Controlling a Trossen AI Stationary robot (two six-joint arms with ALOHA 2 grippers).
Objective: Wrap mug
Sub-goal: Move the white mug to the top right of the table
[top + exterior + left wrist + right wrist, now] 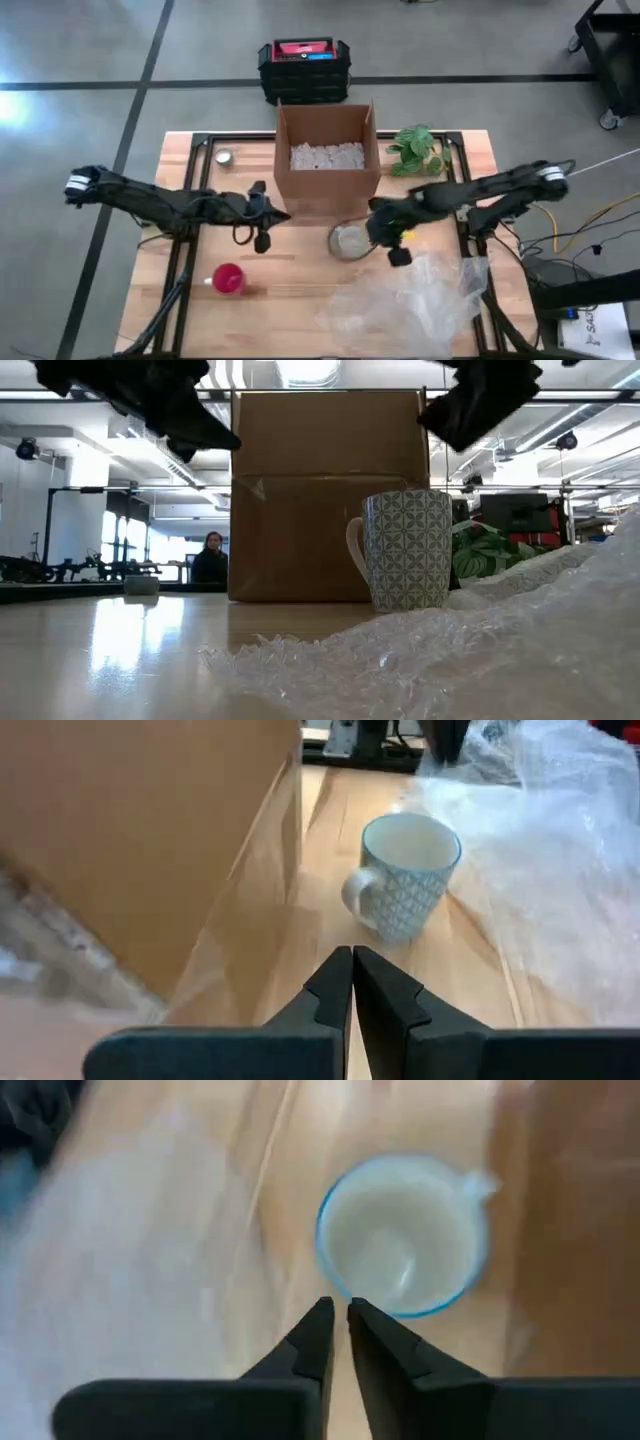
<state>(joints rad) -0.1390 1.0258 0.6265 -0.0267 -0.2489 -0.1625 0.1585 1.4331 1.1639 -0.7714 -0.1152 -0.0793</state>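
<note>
Mug (348, 240) upright on counter (300, 275) by bubble wrap (420, 295); right gripper (338, 1320) above it, left gripper (352, 970) nearby, both jaws clenched, empty.

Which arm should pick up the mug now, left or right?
Probably the right. Its claw hangs almost directly over the mug, beside the bubble wrap. The left claw sits farther off to the handle side.

1. Glazed ceramic mug (405, 875), glossy, patterned outside, plain smooth inside.
2. Matt brown cardboard box (327, 150).
3. Light varnished wood table (300, 290), faintly reflective.
4. Clear crinkled plastic bubble wrap (420, 300).
5. Matt black plastic fingers (335, 985).
</note>
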